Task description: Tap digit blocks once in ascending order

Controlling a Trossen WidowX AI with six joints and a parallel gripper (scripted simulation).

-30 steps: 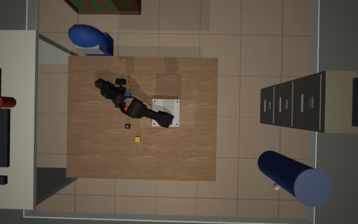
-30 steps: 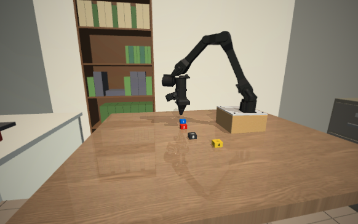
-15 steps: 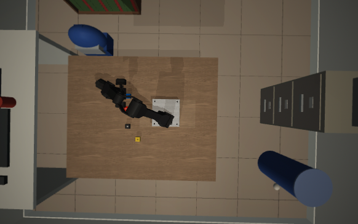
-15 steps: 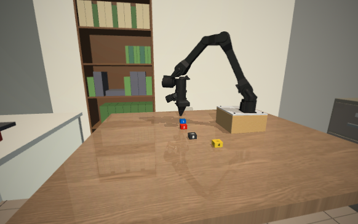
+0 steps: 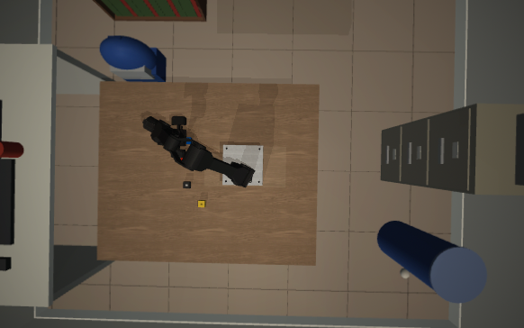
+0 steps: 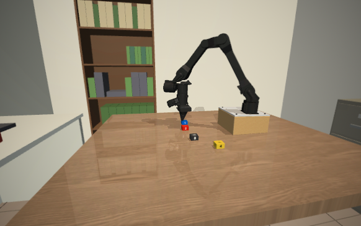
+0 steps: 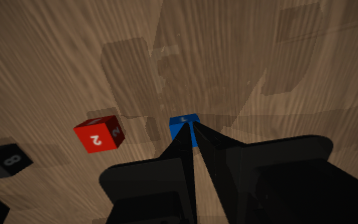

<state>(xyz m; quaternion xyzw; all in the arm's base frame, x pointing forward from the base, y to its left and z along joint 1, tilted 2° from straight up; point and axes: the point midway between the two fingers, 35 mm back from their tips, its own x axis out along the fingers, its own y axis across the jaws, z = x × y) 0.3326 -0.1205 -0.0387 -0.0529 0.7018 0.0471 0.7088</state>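
Four blocks on the wooden table, and all eyes on the blue block, the one marked 1; the gripper is right down at it, pointed tips together, nothing pinched between them; what a close one, with the tips lying over part of the blue block in the wrist view and standing right at its top in the exterior view, though whether they actually touch it, I cannot tell!

Just beside the blue block sits the red block wearing its 2, largely tucked under the arm from above; beyond red, farther from the blue block, comes the black block with its 8, cut off by the frame edge in the wrist view; and farthest from the blue block of them all, the yellow block shows a 4; the arm itself reaches over to the blue block from the white plate, which lies well apart from it on top of a wooden box!
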